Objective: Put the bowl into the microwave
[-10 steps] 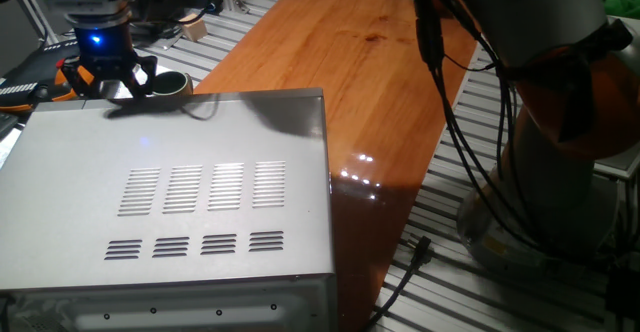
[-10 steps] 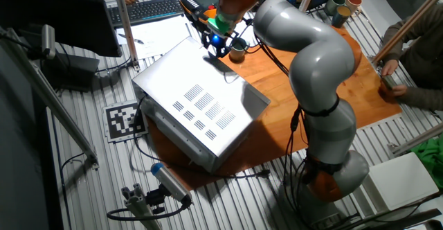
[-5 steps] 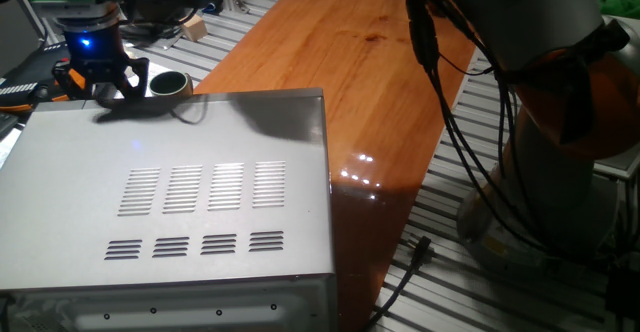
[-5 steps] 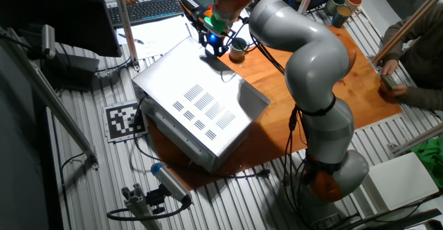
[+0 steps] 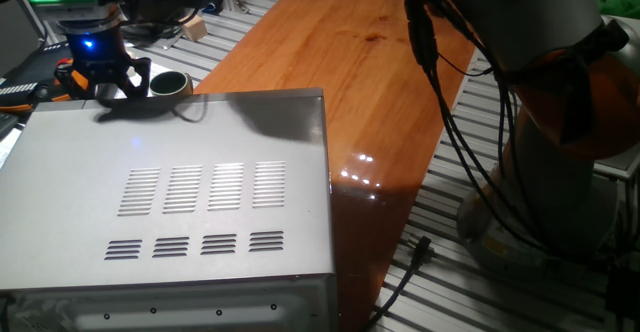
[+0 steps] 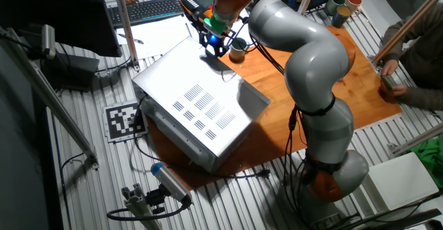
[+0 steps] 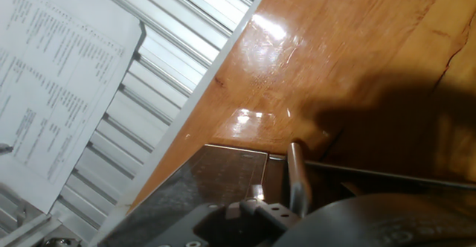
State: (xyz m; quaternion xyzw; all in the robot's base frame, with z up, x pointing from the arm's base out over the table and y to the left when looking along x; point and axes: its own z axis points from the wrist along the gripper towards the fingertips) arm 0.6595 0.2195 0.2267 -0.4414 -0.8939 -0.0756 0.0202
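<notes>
The microwave (image 5: 200, 202) fills the near left of one fixed view, top panel with vent slots facing up; it lies at the table's left end (image 6: 201, 109). The small ceramic bowl (image 5: 170, 84) stands on the table just beyond the microwave's far edge (image 6: 239, 48). My gripper (image 5: 105, 87) hovers over that far edge, left of the bowl and apart from it, fingers spread and nothing between them (image 6: 213, 50). The hand view looks down on a dark door panel (image 7: 216, 180) with a metal bar; the bowl cannot be made out there.
The wooden table (image 5: 340, 62) stretches away to the right of the microwave. Black cables (image 5: 450, 102) hang by the arm's base. A keyboard (image 6: 152, 8) and papers (image 7: 52, 76) lie at the left on slatted metal. Cups (image 6: 339, 1) stand at the far corner.
Over the last second my gripper shifted a little left, away from the bowl, and has held still since. The bowl and microwave have not moved.
</notes>
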